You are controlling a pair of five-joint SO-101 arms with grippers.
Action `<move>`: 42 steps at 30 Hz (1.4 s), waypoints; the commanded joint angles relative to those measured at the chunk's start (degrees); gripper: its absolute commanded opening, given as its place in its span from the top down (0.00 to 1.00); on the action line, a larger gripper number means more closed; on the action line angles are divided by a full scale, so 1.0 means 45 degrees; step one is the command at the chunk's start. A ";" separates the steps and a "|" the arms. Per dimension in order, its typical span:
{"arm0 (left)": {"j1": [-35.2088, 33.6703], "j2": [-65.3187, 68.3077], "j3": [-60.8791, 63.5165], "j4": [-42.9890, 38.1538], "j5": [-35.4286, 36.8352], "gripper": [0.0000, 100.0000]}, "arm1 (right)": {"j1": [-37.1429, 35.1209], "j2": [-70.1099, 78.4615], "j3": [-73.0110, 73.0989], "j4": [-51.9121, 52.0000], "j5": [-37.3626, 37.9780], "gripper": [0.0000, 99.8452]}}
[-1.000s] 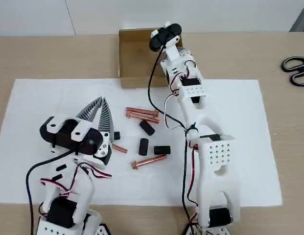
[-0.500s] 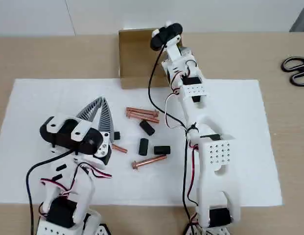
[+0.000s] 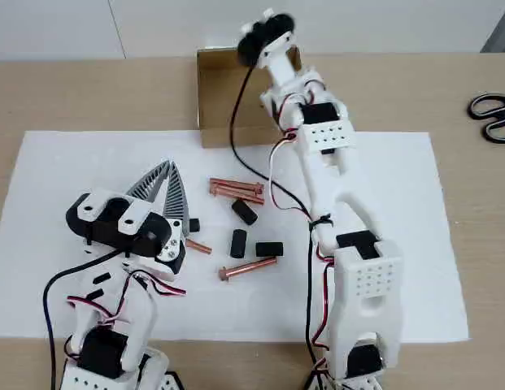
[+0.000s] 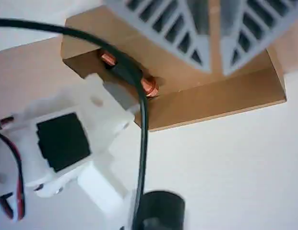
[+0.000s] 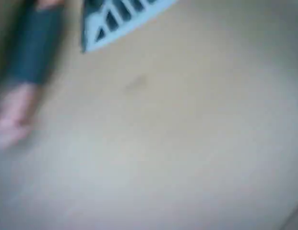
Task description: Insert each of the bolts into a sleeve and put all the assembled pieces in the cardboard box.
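My right arm stretches to the cardboard box [image 3: 224, 101], its wrist [image 3: 268, 45] over the box's far right corner. One grey finger [image 5: 120, 19] shows above the box floor, apart from an assembled bolt in a black sleeve [image 5: 26, 62] lying there. That same piece [image 4: 127, 72] lies in the box [image 4: 225, 96]. My left gripper [image 3: 170, 166] is held up above the paper with its fingers together and empty, pointing at the box. Loose copper bolts [image 3: 236, 189] [image 3: 248, 268] and black sleeves [image 3: 244, 211] [image 3: 238, 242] [image 3: 269, 249] lie between the arms.
A white paper sheet [image 3: 398, 203] covers the middle of the wooden table. Another bolt [image 3: 199, 246] and a small sleeve [image 3: 194, 225] lie close to my left gripper's body. Scissors [image 3: 492, 116] lie at the far right edge.
My right arm's wrist has swung left and farther back over the box. The left arm and the loose parts have not moved.
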State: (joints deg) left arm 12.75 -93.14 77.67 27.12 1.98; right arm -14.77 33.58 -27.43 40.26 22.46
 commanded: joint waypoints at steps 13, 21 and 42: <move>-0.0059 -0.0195 -0.0147 -0.0039 0.0059 0.99 | -0.1397 -0.3937 -0.0039 0.7121 -0.1758 0.86; 0.0020 -0.0195 -0.0147 -0.0059 0.0059 0.99 | -0.1397 -0.6281 -0.0039 1.0813 -0.1778 0.86; 0.0039 -0.0195 -0.0068 -0.0059 0.0059 0.99 | -0.1944 -1.3822 0.9709 0.8762 -0.1719 0.86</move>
State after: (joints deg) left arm 12.75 -93.14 77.67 27.12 1.98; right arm -23.47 -25.23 5.63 86.59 14.99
